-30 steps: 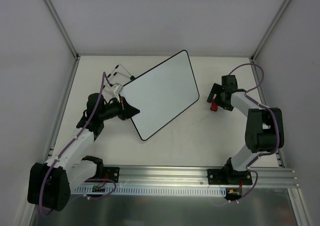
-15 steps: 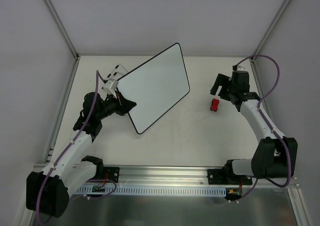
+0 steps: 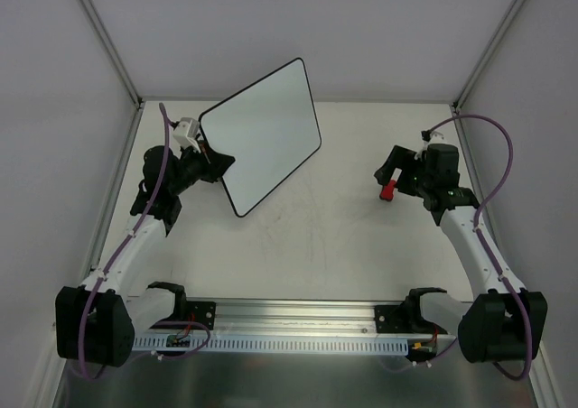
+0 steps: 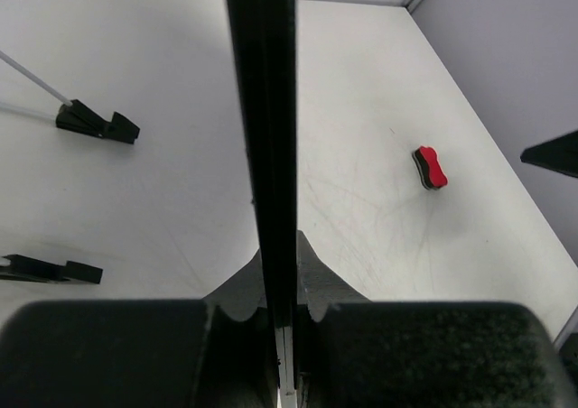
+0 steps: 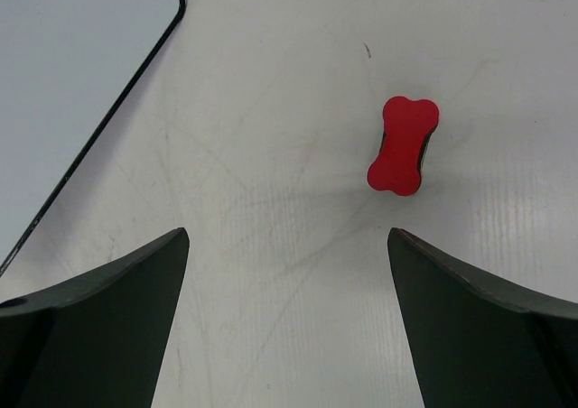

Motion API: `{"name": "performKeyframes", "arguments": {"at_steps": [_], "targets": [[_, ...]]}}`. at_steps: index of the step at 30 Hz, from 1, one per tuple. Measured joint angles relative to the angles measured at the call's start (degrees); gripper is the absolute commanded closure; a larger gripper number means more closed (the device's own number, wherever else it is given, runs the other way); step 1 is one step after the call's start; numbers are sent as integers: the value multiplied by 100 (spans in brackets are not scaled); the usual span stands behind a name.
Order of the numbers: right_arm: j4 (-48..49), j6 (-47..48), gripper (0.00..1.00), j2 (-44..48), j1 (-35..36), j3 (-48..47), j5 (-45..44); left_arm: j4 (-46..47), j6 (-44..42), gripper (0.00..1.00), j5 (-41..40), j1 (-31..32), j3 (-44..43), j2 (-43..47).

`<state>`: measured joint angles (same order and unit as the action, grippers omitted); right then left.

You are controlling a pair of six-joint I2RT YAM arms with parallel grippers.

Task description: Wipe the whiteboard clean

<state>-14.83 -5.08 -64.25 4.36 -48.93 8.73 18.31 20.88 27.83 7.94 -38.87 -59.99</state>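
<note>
Left pincer (image 3: pixel 209 162) clamps the left edge of the large white black-rimmed whiteboard (image 3: pixel 262 137); right pincer (image 3: pixel 390 175), spread wide, hangs well right.

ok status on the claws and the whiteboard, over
Left claw shut on edge of the whiteboard, tilted up, face blank. Right claw open, red eraser on the table just ahead, not gripped. Nothing in the way.

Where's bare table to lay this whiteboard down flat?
The table is bare in its middle, between the whiteboard in the left gripper and the red eraser. Crowded on the right, where that eraser lies by the open right gripper.
</note>
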Motion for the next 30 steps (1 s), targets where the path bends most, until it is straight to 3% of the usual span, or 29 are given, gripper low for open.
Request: {"name": "performKeyframes", "arguments": {"at_steps": [20,30], "targets": [[-55,61,1,455,0,289,455,1021,503,100,109,-997,-1235,-1207],[-55,264,1,675,0,289,702,1309,555,100,568,-1690,-1318,-1342]]}}
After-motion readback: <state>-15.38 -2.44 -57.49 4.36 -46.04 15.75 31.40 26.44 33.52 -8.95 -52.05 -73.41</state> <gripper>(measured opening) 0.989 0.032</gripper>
